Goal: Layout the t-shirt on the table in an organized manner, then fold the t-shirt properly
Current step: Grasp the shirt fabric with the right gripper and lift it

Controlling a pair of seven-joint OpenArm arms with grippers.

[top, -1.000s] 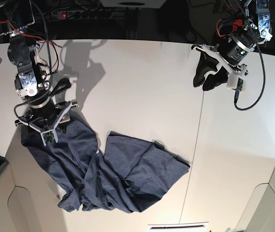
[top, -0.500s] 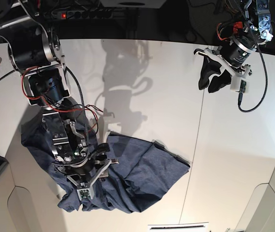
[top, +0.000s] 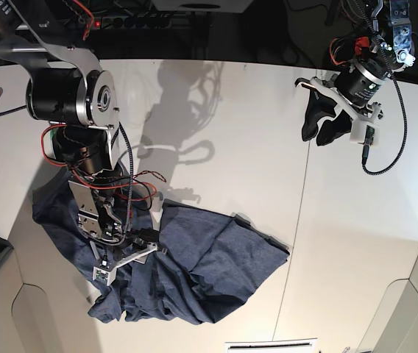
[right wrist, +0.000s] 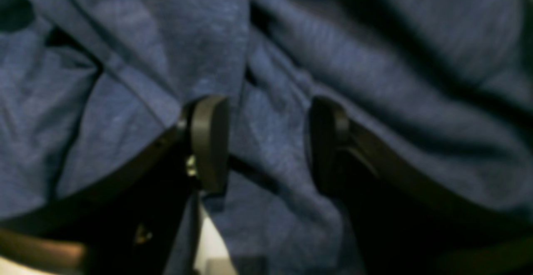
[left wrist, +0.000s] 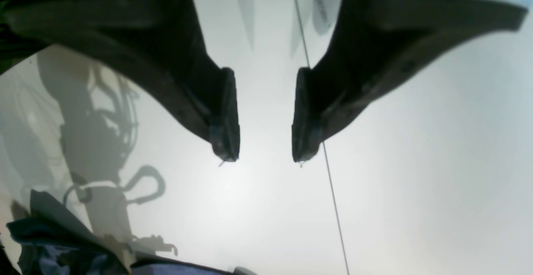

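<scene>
The t-shirt (top: pixel 187 265) lies crumpled at 7 o'clock on the surface (top: pixel 231 132). The right gripper (right wrist: pixel 266 141) is held apart over a fold; only one layer should be pinched. The left gripper (left wrist: pixel 264 116), apart and empty, hangs at 2 o'clock.

t-shirt (right wrist: pixel 275 58) blurred up close (lettering unseen), edges cropped

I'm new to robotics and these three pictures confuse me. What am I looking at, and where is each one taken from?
One picture looks down on a white table with two robot arms. The other two come from cameras on the arms' wrists. A crumpled navy t-shirt lies on the table. The right gripper is low over it, and its open black fingers straddle a fold, not yet pinching. The left gripper hovers over bare table near a thin seam, open and holding nothing.
</scene>
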